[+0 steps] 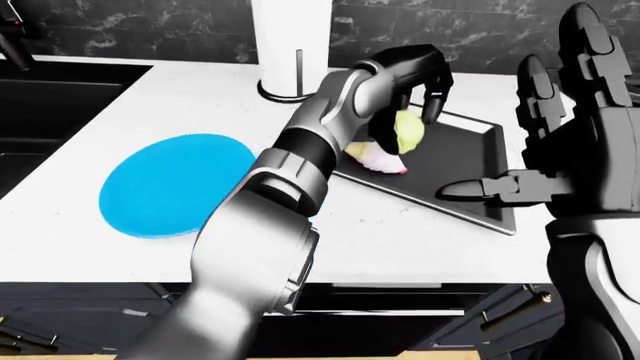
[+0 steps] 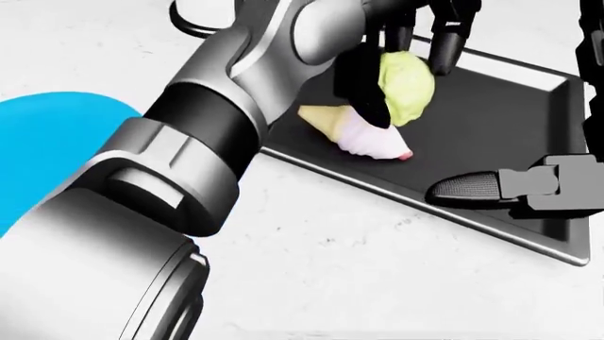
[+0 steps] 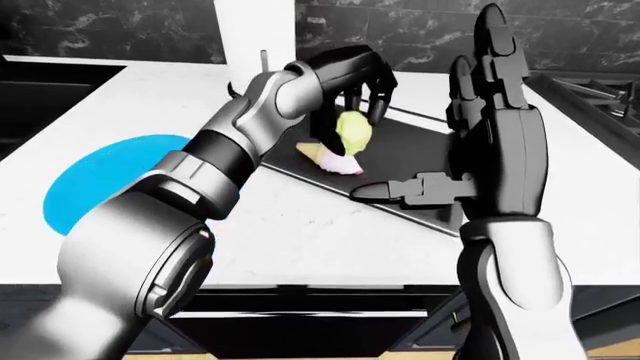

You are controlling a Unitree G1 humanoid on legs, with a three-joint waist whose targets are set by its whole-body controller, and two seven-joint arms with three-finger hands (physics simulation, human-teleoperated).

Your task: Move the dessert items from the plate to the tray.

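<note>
A black tray (image 2: 500, 120) lies on the white counter at the right. On it lie a yellow-green dessert (image 2: 408, 88) and a pink and cream dessert (image 2: 368, 138), touching each other. My left hand (image 2: 411, 92) reaches over the tray from the left and its fingers curl down round the yellow-green dessert, thumb on its left side. My right hand (image 3: 450, 120) is open and empty, held upright over the tray's right end, thumb pointing left. The blue plate (image 1: 170, 184) at the left has nothing on it.
A white paper towel roll (image 1: 290, 45) on a stand is above the tray's left corner. A dark sink (image 1: 50, 105) is at the far left. A dark marble wall runs along the top. The counter's edge (image 1: 380, 281) runs along the bottom.
</note>
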